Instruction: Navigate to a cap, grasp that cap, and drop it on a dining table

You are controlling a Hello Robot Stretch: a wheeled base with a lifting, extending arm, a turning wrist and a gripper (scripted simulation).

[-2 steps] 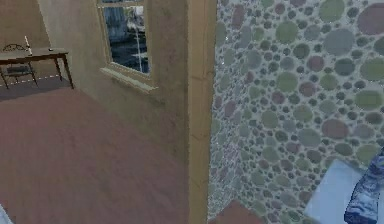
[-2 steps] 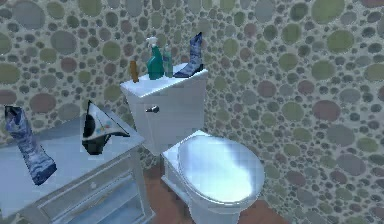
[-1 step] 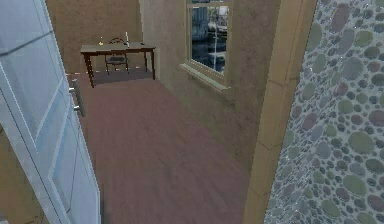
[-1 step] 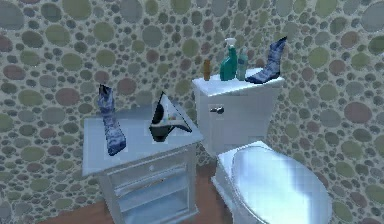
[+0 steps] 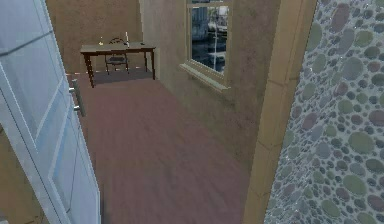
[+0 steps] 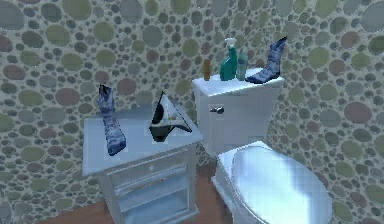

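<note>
Two things noted on top of a white drawer cabinet (image 6: 145, 188) in the arm side view. At the left, an upright blue boot-shaped thing (image 6: 110, 125). Just beside it to the right, a dark pointed thing (image 6: 166, 118) with a pale underside, rising to a peak. Possibly the cap, but the shape is too unclear to confirm.

Cabinet set against a pebble-patterned wall (image 6: 70, 50), with a white toilet (image 6: 268, 188) just beside it at the view's right, lid down. Standing on the toilet tank (image 6: 240, 112), left to right:
- a small brownish bottle (image 6: 207, 69)
- a teal spray bottle (image 6: 231, 55)
- a shorter teal bottle (image 6: 243, 68) close against it
- a second blue boot-shaped item (image 6: 268, 62) near the tank's right end

Forward view: a doorway onto a room with a reddish wooden floor (image 5: 160, 150).
- Left: a white door (image 5: 40, 110), standing ajar.
- Right: a beige door frame (image 5: 275, 110), then more pebble patterning.
- Far end of the room: a wooden table (image 5: 118, 49) against the back wall, with small things on top too small to identify and a chair (image 5: 117, 62) behind it.
- Right-hand wall of that room: a window (image 5: 210, 35) with a pale sill.

Wooden table well apart from the cabinet and the dark pointed thing.

State of the gripper's fingers: cannot tell.
</note>
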